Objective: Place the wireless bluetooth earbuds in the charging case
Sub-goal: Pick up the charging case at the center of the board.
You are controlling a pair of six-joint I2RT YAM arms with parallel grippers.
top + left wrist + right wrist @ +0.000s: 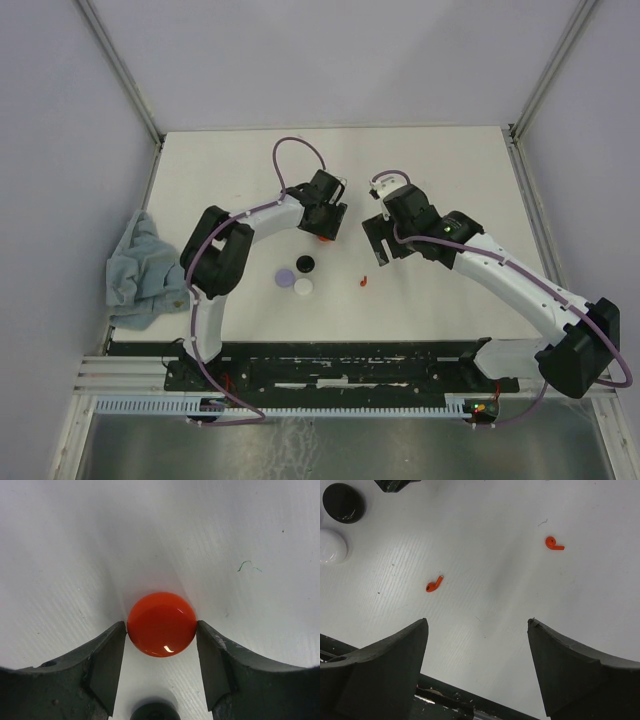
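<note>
A red round case [161,624] lies on the white table between my left gripper's [161,625] fingertips, which touch its two sides. In the top view the case [323,239] shows just below the left gripper [324,228]. My right gripper [477,622] is open and empty above the table. Two tiny red earbuds lie ahead of it, one to the left [434,584] and one to the right [553,543]. The top view shows one red earbud [364,282] and the right gripper [378,240] above it.
Black [305,264], white [303,287] and lavender [283,279] round discs lie in a group left of the earbud. The black [343,502] and white [331,546] ones show in the right wrist view. A blue cloth [140,270] lies at the left edge.
</note>
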